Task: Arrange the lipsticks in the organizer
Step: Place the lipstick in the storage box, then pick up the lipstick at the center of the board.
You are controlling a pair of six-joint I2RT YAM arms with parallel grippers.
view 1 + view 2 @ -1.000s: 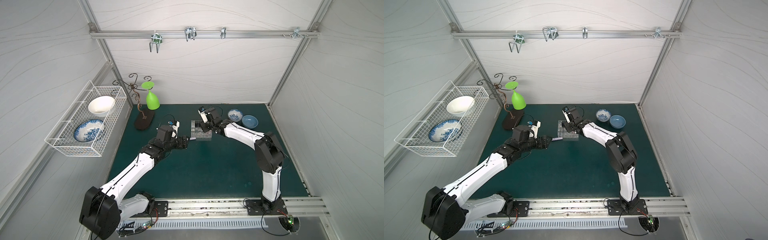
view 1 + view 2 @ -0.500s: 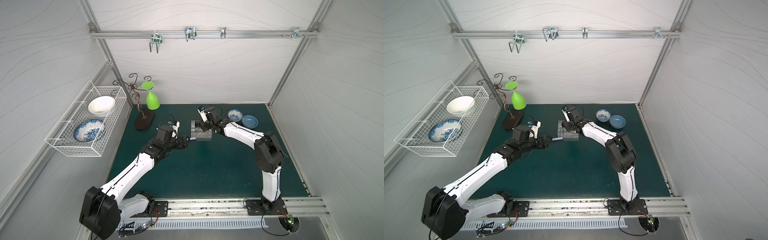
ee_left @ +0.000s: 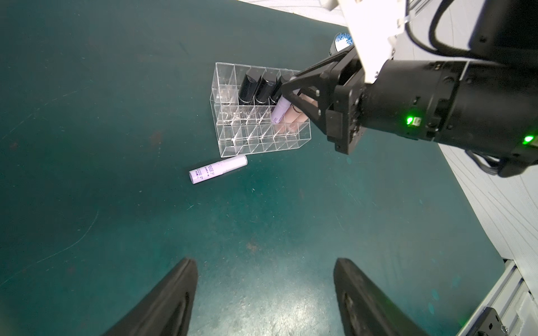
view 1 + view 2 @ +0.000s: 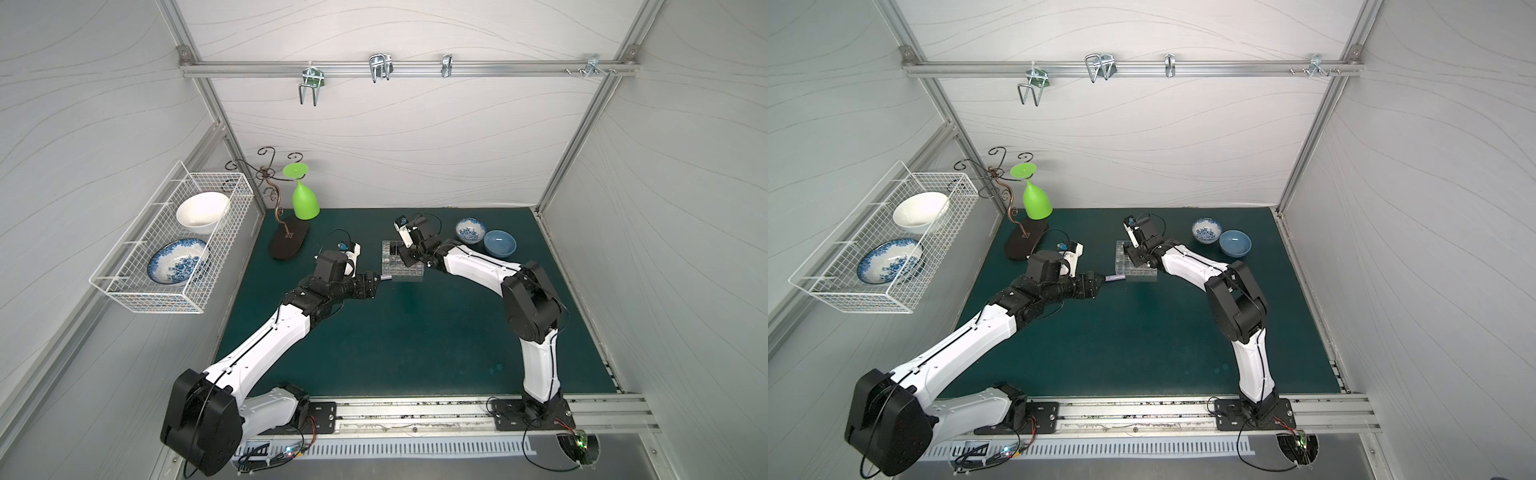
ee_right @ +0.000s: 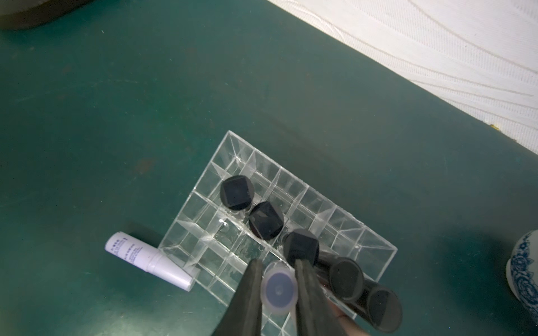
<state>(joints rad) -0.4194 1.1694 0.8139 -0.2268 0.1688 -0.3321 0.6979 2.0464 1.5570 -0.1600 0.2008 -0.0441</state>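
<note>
The clear organizer [image 4: 409,271] [image 5: 375,247] stands mid-mat, with three black lipsticks [image 5: 236,193] upright in its cells and further black ones [image 5: 346,279] leaning. My right gripper [image 5: 278,263] [image 4: 405,261] is over it, shut on a lilac lipstick [image 5: 279,291] [image 3: 280,112] that stands in a cell beside pink tubes [image 3: 295,117]. A second lilac lipstick [image 3: 218,173] [image 5: 145,257] [image 4: 1115,277] lies flat on the mat against the organizer's side. My left gripper [image 3: 265,261] [image 4: 376,282] hovers open and empty just short of it.
A blue-patterned bowl [image 4: 470,230] and a plain blue bowl [image 4: 500,243] sit at the back right. A green cup [image 4: 305,201] hangs on a wire stand with a dark base [image 4: 289,243] at the back left. A white wire basket [image 4: 124,286] holds dishes on the left wall.
</note>
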